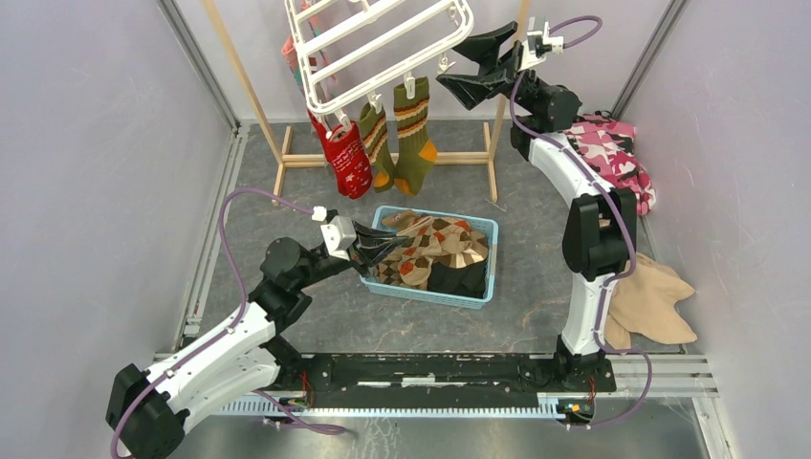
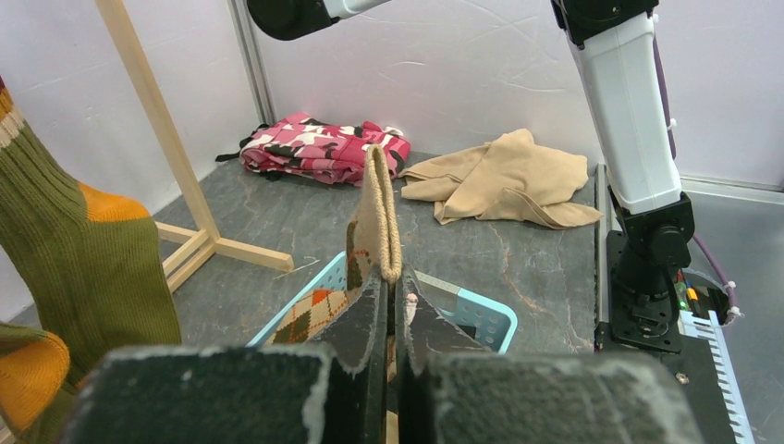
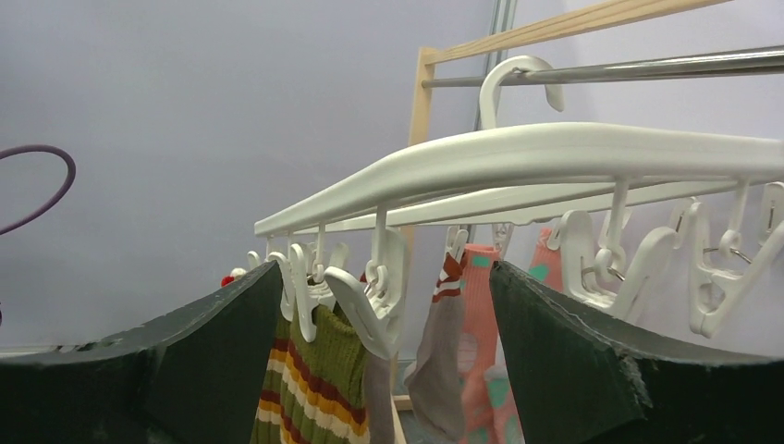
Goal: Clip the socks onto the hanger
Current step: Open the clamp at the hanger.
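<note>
The white hanger (image 1: 383, 38) hangs tilted at the top, with a red sock (image 1: 349, 158) and two olive socks (image 1: 378, 143) (image 1: 416, 134) clipped to its near rim. My right gripper (image 1: 449, 65) is open at the hanger's right end. In the right wrist view (image 3: 386, 277) its jaws stand either side of an empty white clip (image 3: 370, 310), beside the striped olive sock (image 3: 319, 388). My left gripper (image 1: 392, 244) is shut on the cuff of a tan argyle sock (image 2: 379, 213), just above the blue basket (image 1: 483, 287) of socks (image 1: 435, 253).
The light wooden frame stand (image 1: 258, 96) holds the hanger at the back. A pink camouflage cloth (image 1: 617, 153) lies at the back right and a beige cloth (image 1: 655, 301) lies right of the right arm. Grey walls close in both sides.
</note>
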